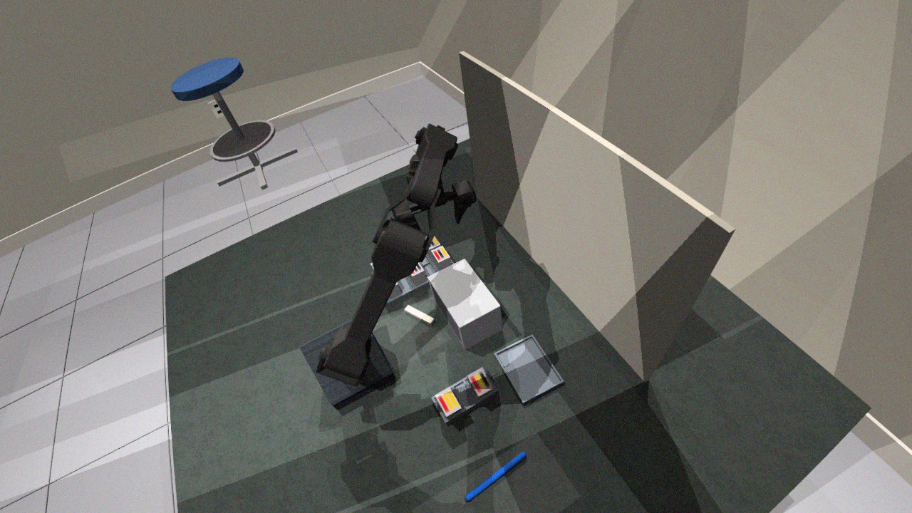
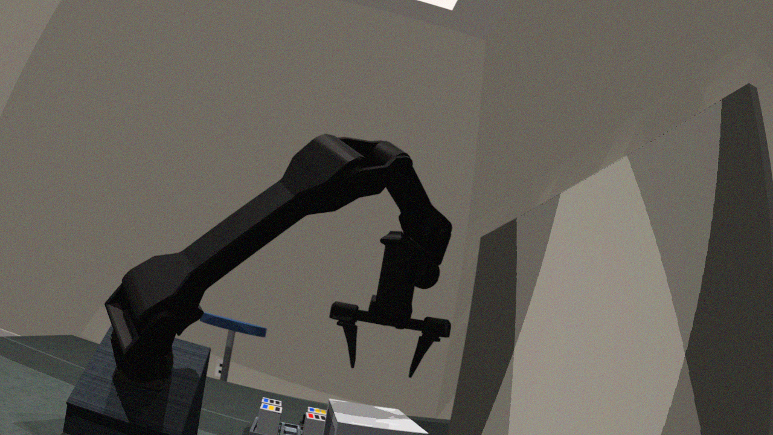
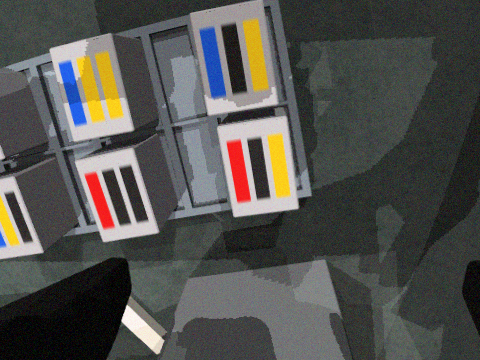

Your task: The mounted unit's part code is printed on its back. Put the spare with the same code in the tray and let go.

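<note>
The mounted unit, a pale box [image 1: 468,293] [image 2: 372,419] [image 3: 305,305], stands beside the spare rack [image 3: 303,187]; no code on it shows. Spares in the rack include red-black-yellow [image 3: 259,167] [image 1: 439,254], blue-black-yellow [image 3: 235,57], red-black-black [image 3: 117,195] and blue-yellow-yellow [image 3: 91,87]; others at the left are cut off. A second rack holds a red-yellow-yellow spare [image 1: 448,402] and one with red, yellow and dark bars [image 1: 480,381]. The tray [image 1: 530,370] is empty. My gripper [image 2: 381,372] [image 3: 296,277] is open and empty, pointing down high above the table near the unit.
A tall panel [image 1: 573,172] [image 2: 594,324] stands beyond the unit and tray. A white stick [image 1: 419,313] [image 3: 142,325] lies beside the unit. A blue rod [image 1: 495,476] lies near the second rack. A blue stool [image 1: 206,78] [image 2: 232,324] stands on the floor.
</note>
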Available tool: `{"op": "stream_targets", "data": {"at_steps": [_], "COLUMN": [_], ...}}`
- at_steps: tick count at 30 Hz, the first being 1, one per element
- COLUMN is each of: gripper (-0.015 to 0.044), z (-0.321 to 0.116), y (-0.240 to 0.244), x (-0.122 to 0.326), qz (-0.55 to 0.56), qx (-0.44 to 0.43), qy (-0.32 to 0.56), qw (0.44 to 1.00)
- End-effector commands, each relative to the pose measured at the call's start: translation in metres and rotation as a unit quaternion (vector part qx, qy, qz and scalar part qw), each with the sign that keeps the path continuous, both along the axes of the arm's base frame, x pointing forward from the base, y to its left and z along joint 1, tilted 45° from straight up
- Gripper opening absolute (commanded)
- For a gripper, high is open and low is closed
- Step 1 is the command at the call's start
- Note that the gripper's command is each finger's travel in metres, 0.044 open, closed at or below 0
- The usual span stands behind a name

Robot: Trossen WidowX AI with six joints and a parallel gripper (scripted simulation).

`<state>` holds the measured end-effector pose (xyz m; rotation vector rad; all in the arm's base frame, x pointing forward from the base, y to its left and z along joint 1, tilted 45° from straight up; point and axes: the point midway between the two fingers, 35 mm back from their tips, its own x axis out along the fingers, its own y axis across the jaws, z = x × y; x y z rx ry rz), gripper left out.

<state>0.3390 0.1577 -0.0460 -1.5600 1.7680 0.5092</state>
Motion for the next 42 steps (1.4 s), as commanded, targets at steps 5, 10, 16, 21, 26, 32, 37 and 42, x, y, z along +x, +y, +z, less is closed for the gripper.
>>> {"op": "stream_targets", "data": {"at_steps": [5,10,16,21,26,32,37,42], "gripper": [0.0414,0.03,0.03,0.03,0.03,0.03,0.03,0.03], "z": [-0.017,-0.036,-0.04,-0.041,-0.047,-0.054,-0.06,-0.066], "y": [0.005,-0.019,-0.027,-0.03,-0.035,-0.042,-0.047,-0.053], "x": [-0.009,-0.01,-0.01,-0.011,-0.01,-0.01,-0.009,-0.009], "qz": [0.049,0.049,0.049,0.049,0.049,0.049,0.05,0.05], "qx": [-0.001,-0.002,-0.002,-0.002,-0.002,-0.002,-0.002,-0.002], "qy": [0.052,0.052,0.052,0.052,0.052,0.052,0.052,0.052], "qw": [0.997,0.997,0.997,0.997,0.997,0.997,0.997,0.997]}}
